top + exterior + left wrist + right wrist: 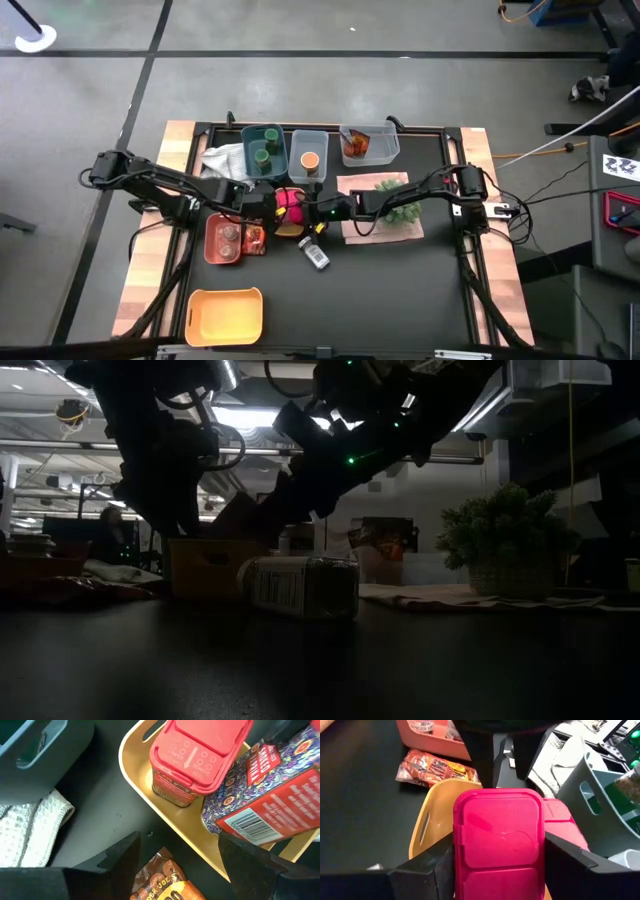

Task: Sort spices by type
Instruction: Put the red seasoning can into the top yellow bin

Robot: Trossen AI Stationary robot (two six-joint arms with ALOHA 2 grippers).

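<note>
Surface: black surface [400, 290], bins along its far edge.
Right gripper [497, 865]: clamped on magenta box [497, 837], over yellow tray [427, 815].
Left gripper [177, 852]: fingers apart, empty, just beside the tray.
Advice: lower the box level into the tray before letting go.
Hidden: white bottle [300, 586] contents.
</note>
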